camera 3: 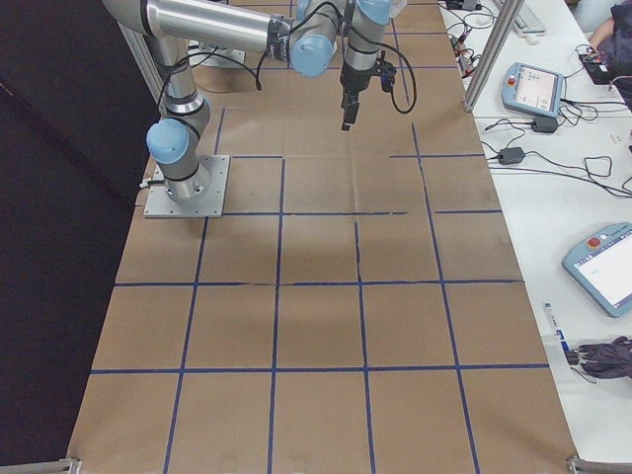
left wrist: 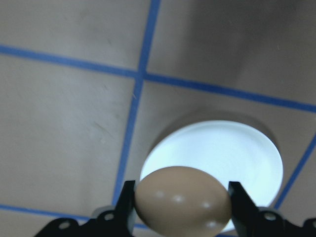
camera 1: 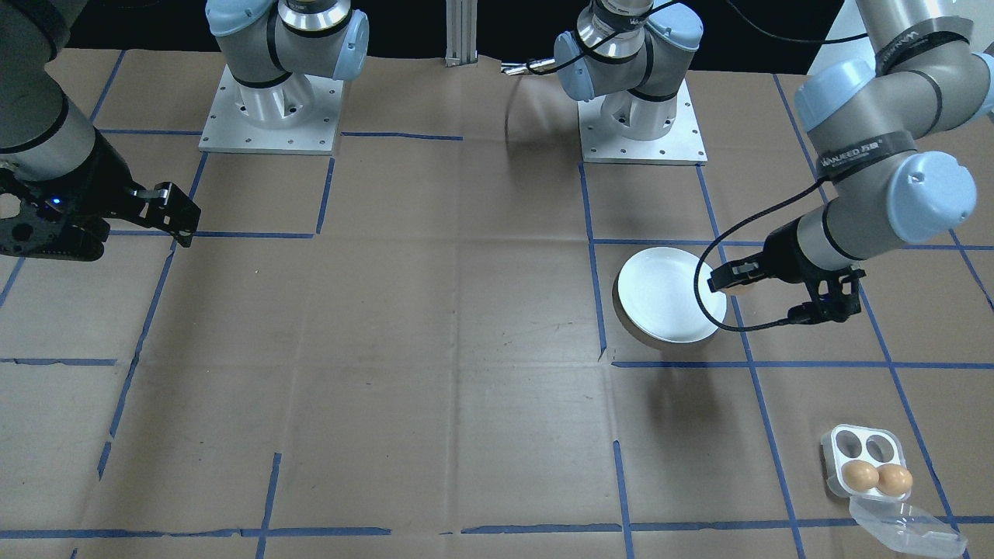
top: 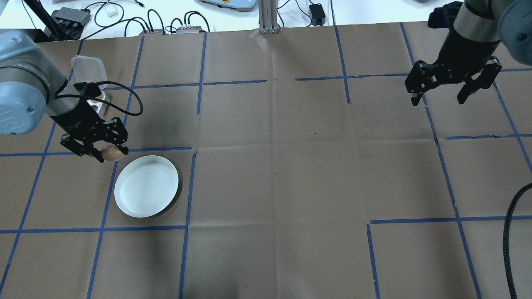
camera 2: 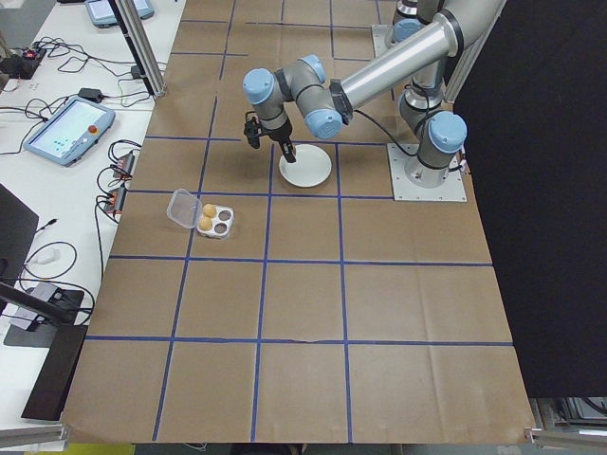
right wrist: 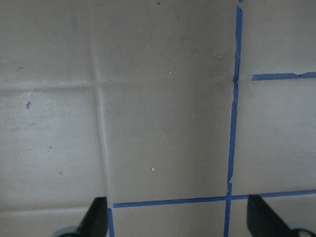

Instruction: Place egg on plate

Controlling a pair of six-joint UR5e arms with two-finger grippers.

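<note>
Overhead exterior view shows the left gripper (top: 109,152) pinching a brown egg (top: 112,153) between its two fingers, held above the paper-covered table (top: 274,166) just beside the rim of the white plate (top: 146,186). The egg sits off the plate's edge on the side toward the egg tray (top: 97,106), not yet over the plate's middle. The left wrist-mounted view confirms the grip: the egg (left wrist: 182,206) fills the gap between the black fingers (left wrist: 123,207), with the plate (left wrist: 232,158) showing beyond and below it, bare of anything.

The front-facing view shows the same gripper (camera 1: 736,287) at the plate's (camera 1: 660,303) edge, with only a sliver of the egg visible under the jaws. The egg tray (camera 1: 868,461) lies well apart from the plate, its clear lid (camera 1: 905,528) folded open; two eggs (camera 1: 877,477) rest in two of its four cups and the other two cups are vacant.

The right gripper (top: 441,99) hangs over bare table far from all of this, jaws spread wide and holding nothing; its wrist camera sees only brown paper and blue tape lines (right wrist: 232,123).

As a judgement of progress: the pick-up looks done, since the egg is out of the tray and held securely in the air. What is left is a short carry over the plate, a lowering until the egg is near or touching the surface, and a release. The plate is shallow and glossy, so the egg may roll if let go from any height.
</note>
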